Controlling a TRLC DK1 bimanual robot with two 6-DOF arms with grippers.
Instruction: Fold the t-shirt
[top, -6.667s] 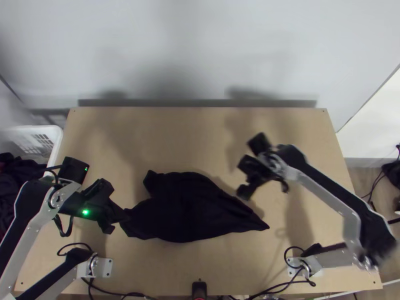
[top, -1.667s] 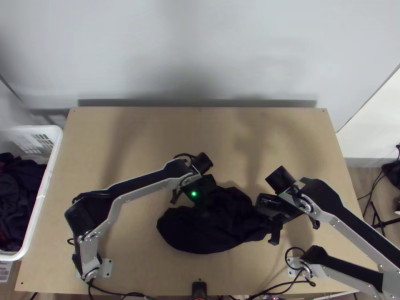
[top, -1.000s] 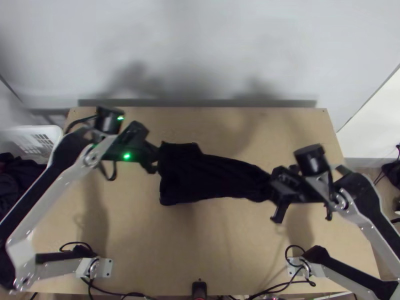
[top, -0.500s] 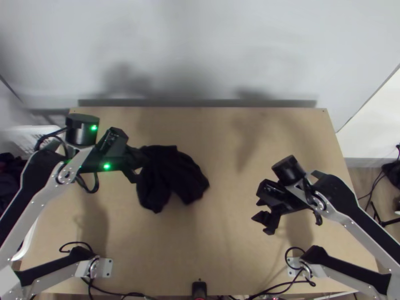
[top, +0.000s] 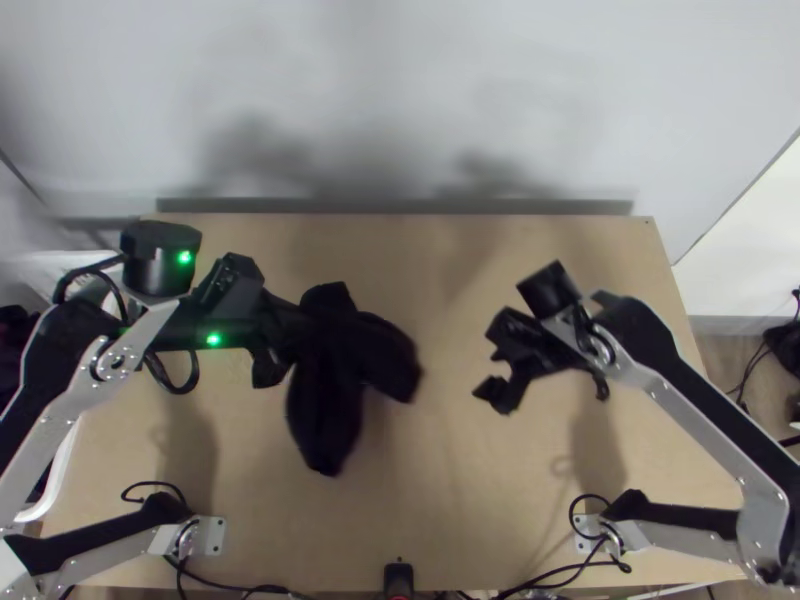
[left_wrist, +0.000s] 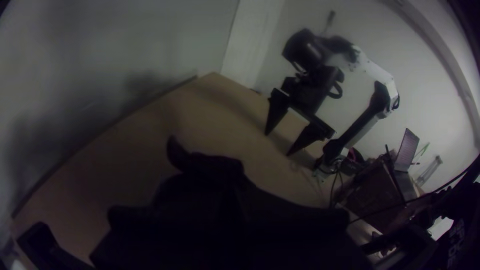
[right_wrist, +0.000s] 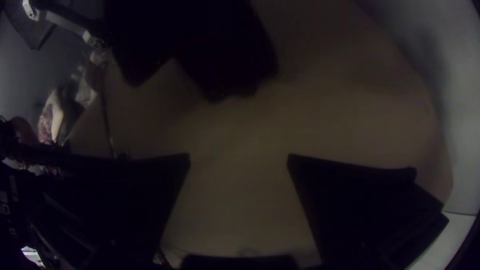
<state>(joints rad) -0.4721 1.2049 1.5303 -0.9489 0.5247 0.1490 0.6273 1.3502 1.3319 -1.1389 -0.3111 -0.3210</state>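
T-shirt (top: 326, 405), black, is found over the left half of the worktop (top: 450, 490), a little in from its middle. The cloth is gathered and bunched at the top, from where it hangs in separate lobes. The longest lobe points toward the worktop's near edge; a shorter one slants toward the worktop's right side. No flat panel or ordered fold is present. Whether the lowest tip touches the worktop cannot be established. The part of the garment gripped cannot be identified.

The left pincer (top: 308, 325) stands above the left part of the worktop and is closed on the gathered upper portion of the t-shirt. In the left wrist view, dark cloth bulges beyond its end.

The right pincer (top: 488, 372) is positioned above the right half of the worktop, well apart from the garment. It is wide open and holds nothing. In the right wrist view, the right pincer (right_wrist: 239, 158) shows bare worktop between its two tips, with the dark cloth farther off.

A white basket (top: 62, 470) stands at the worktop's left side, with dark fabric (top: 14, 330) inside. A small black device (top: 398, 578) sits at the middle of the worktop's near edge. A pale wall (top: 400, 100) rises behind the worktop's far edge.
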